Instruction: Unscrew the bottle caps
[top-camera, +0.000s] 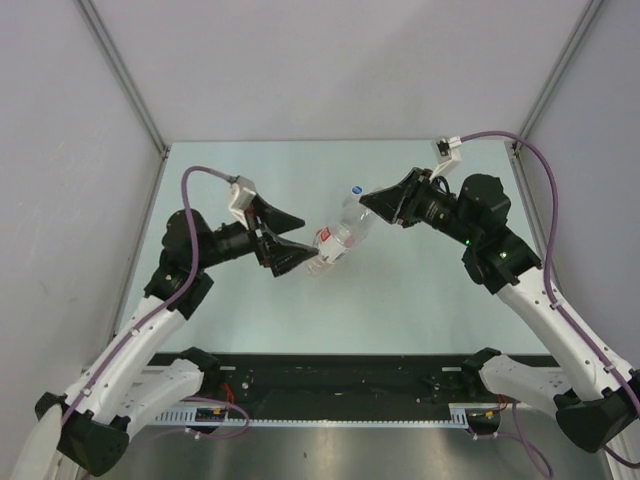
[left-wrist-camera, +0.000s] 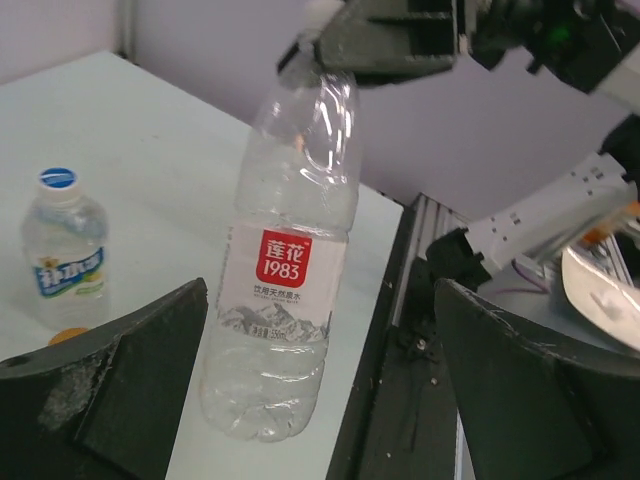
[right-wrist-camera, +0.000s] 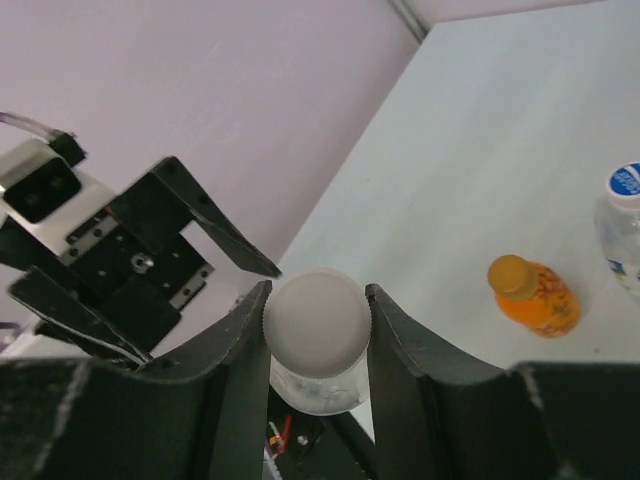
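My right gripper is shut on the plain whitish cap of the slim clear bottle with the reddish label, which hangs tilted from it over the table. My left gripper is open. Its fingers stand wide on either side of the bottle's lower half without touching it. In the top view the left gripper and right gripper face each other along the bottle. The blue-label bottle with its white and blue cap and the squat orange bottle with its orange cap stand capped on the table.
The pale table is walled at the back and both sides. A black rail with cables runs along the near edge. The blue cap shows just behind the held bottle.
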